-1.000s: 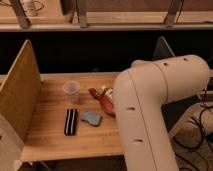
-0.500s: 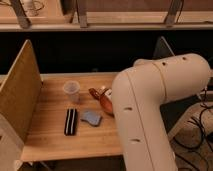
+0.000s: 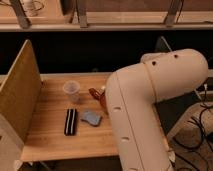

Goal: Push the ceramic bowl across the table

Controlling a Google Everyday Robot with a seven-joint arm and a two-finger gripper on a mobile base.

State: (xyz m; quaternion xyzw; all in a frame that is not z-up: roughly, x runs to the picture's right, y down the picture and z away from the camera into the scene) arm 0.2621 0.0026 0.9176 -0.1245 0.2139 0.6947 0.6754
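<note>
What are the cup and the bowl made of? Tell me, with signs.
Cup: likely plastic, translucent and matte. Ceramic bowl: probably glazed ceramic, glossy reddish-brown sliver showing. Gripper: hidden behind the white arm.

Table (image 3: 50, 136) was light wood in narrow plank stripes, ceramic bowl (image 3: 95, 94) glossy reddish-brown, cup (image 3: 71, 91) translucent whitish, pad (image 3: 91, 118) blue-grey, bar (image 3: 71, 121) black with pale stripe, arm (image 3: 150, 100) cream-white, gripper hidden behind it.
</note>
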